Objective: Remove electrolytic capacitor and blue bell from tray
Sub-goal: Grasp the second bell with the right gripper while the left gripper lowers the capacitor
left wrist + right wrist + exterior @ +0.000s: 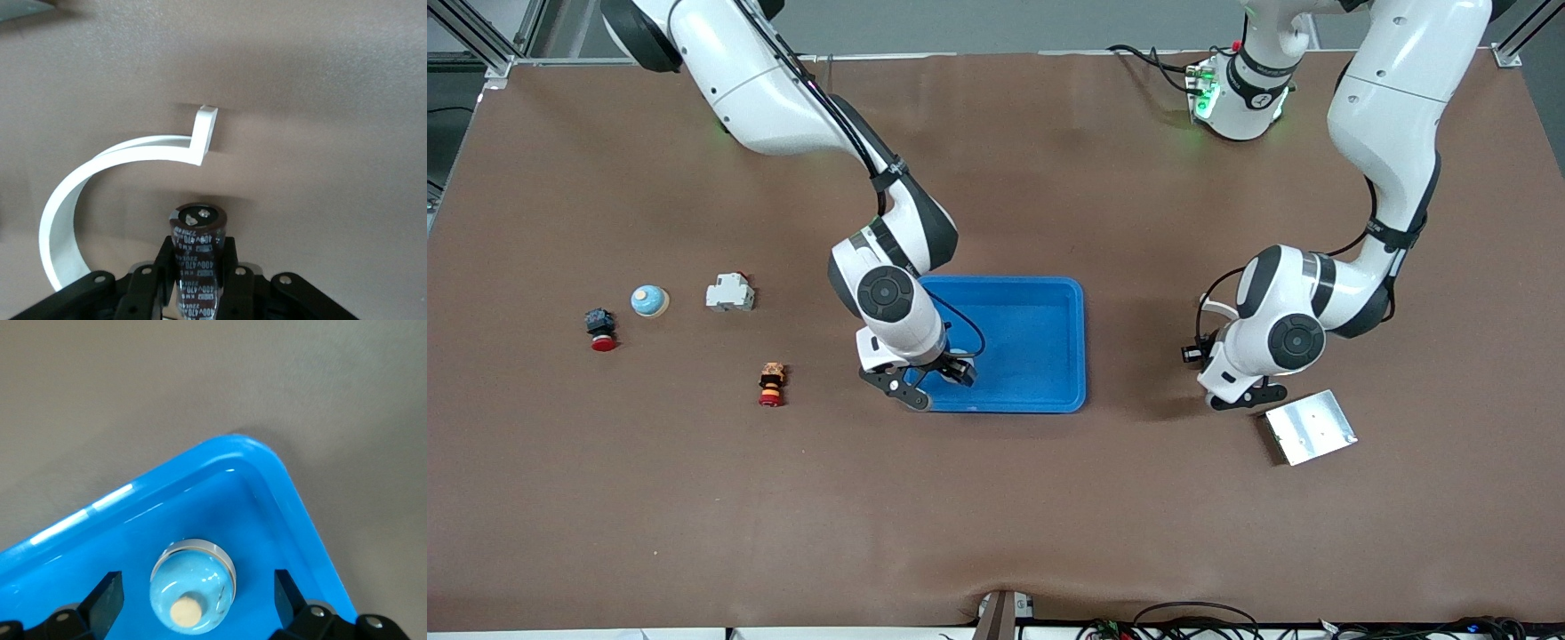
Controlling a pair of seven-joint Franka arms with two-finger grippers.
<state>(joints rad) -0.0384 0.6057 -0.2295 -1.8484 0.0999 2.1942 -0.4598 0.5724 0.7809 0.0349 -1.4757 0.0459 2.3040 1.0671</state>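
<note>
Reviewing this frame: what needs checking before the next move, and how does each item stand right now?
1. Right gripper jaws open: ok.
2. Blue bell centred between those jaws: ok.
3. Blue bell out of the tray: not ok, it sits in a tray corner.
4. Left gripper shut on the electrolytic capacitor: ok.
5. Electrolytic capacitor out of the tray: ok, it is over the table beside the silver plate.
6. Set-down spot free of the white curved strip: cannot tell.
</note>
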